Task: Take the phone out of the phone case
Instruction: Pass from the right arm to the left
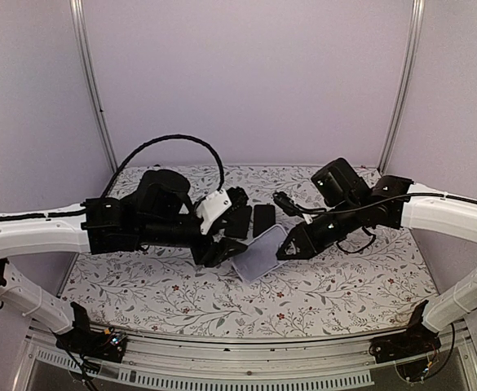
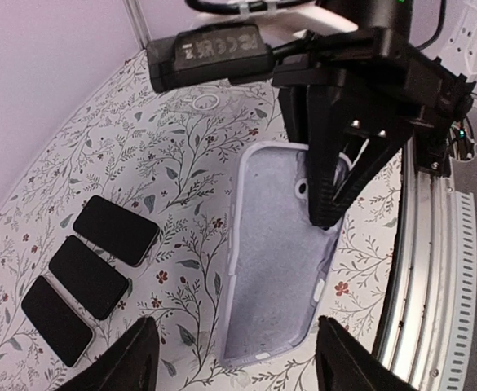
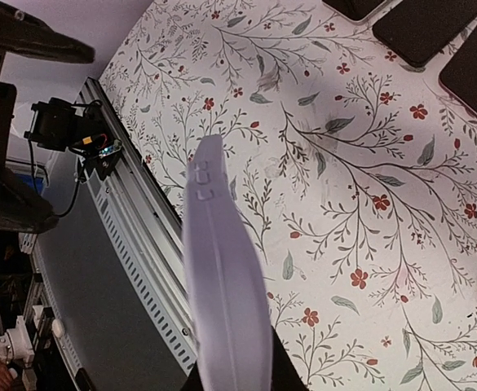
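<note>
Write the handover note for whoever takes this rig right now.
Left end effector: open, fingers either side of the case's free end, not gripping.
Right end effector: shut on the far end of the case, holding it tilted.
The case looks empty; three black phones lie on the table beside it.
Done: the phone appears to be out.
To do: probably close the left gripper on the case's free end, then let go with the right.
</note>
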Robot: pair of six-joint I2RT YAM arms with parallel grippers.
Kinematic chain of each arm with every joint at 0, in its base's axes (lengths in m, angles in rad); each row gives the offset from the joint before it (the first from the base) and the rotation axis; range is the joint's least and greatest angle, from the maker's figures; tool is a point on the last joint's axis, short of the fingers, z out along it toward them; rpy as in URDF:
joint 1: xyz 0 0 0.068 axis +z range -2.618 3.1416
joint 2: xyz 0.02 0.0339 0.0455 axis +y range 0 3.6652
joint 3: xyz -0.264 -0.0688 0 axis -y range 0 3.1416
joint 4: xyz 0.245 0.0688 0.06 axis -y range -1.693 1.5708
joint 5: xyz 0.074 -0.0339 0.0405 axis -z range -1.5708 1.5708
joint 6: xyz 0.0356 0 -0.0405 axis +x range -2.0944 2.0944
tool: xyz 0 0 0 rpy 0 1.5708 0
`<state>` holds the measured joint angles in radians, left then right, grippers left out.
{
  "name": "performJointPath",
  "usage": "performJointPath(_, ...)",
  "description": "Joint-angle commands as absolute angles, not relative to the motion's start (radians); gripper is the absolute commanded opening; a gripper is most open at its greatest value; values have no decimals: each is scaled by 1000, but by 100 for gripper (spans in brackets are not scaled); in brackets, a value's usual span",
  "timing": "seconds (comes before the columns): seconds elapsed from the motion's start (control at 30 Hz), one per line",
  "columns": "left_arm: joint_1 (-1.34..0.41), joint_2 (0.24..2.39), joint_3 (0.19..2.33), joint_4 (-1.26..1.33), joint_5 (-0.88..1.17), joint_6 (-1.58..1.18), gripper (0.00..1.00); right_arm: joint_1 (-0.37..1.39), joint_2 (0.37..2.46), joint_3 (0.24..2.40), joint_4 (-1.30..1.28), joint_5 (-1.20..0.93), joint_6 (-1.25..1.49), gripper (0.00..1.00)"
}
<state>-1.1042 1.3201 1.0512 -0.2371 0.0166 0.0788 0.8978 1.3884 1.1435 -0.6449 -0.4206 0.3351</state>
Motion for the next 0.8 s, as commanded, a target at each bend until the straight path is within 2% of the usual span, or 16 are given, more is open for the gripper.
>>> performJointPath(0.0, -1121, 1342, 1054, -261, -58, 90, 64, 924, 1393, 1190, -660, -438, 303, 3)
performJointPath(0.27, -1128, 1361, 1053, -269, -35, 96, 49, 938, 1369, 1194, -672, -453, 277, 3)
performJointPath(0.43, -1131, 1393, 1059, -272, 12, 92, 46, 945, 1370, 1202, -671, -456, 278, 3)
performJointPath(0.6, -1133, 1423, 1072, -274, -26, 83, 44, 954, 1376, 1214, -669, -458, 278, 3)
performJointPath(0.77, -1132, 1424, 1068, -240, -40, 67, 36, 958, 1379, 1218, -667, -458, 279, 3)
